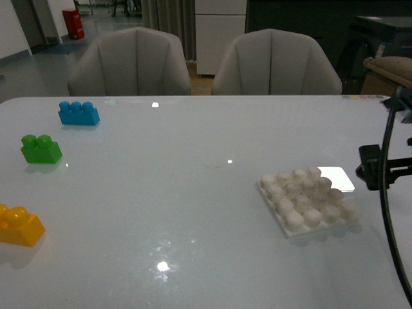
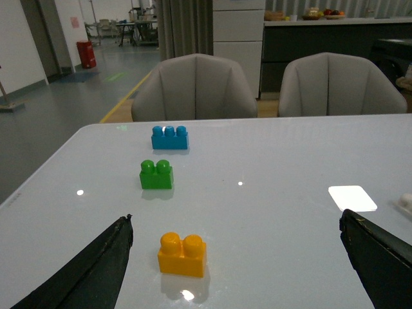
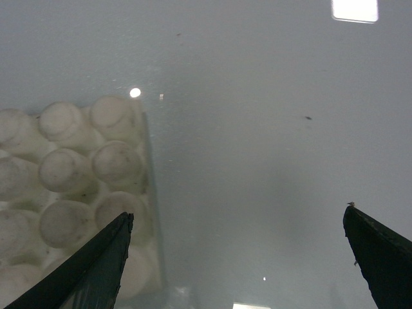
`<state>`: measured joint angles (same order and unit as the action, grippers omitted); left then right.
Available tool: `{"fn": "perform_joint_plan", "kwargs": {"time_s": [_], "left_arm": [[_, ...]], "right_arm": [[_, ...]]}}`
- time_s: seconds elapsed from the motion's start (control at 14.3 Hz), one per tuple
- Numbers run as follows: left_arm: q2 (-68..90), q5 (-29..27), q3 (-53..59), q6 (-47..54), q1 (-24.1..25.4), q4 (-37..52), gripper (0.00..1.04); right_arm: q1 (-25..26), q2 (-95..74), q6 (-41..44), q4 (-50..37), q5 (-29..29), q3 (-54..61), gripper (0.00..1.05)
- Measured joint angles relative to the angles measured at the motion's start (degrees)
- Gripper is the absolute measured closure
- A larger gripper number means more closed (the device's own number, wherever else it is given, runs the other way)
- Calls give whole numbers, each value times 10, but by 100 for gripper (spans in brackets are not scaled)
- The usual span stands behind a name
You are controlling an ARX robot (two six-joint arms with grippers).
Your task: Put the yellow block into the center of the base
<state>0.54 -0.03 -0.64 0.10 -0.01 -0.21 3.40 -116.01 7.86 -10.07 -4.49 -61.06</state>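
The yellow block [image 1: 19, 225] lies on the white table at the near left edge of the front view. In the left wrist view the yellow block [image 2: 182, 253] sits on the table between the spread fingers of my left gripper [image 2: 235, 222], nearer the one finger; the gripper is open and touches nothing. The white studded base [image 1: 308, 200] rests at the right of the table. My right gripper [image 3: 238, 215] hangs open over bare table, with the base [image 3: 77, 187] beside and partly behind one finger [image 3: 96, 264].
A green two-stud brick [image 1: 40, 149] and a blue three-stud brick [image 1: 78, 112] lie at the far left. A bright white rectangle [image 1: 337, 178] shows just behind the base. Black cable and my right gripper are at the right edge. Two chairs [image 1: 132, 63] face the far side.
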Motion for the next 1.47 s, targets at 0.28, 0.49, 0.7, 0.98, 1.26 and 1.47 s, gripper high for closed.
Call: {"fn": "perform_joint_plan", "kwargs": {"time_s": [0.28,0.49,0.7,0.98,1.26,1.47], "left_arm": [[0,0,0,0,0,0,7],[0,0,0,0,0,0,7],[0,0,0,0,0,0,7],[0,0,0,0,0,0,7],[0,0,0,0,0,0,7],[0,0,0,0,0,0,7]], "right_arm": [[-35,-67,-23,63,-39,-75,6],[-42,-83,-33,80,-54,-85,6],[-46,-91,-37,84,-59,-88,6],[-60,-107,-51,74,-67,-96,6],[-72,-118,-83,59,-73,-99,6],[-101,-122,-123,41,-78,-88,6]]}}
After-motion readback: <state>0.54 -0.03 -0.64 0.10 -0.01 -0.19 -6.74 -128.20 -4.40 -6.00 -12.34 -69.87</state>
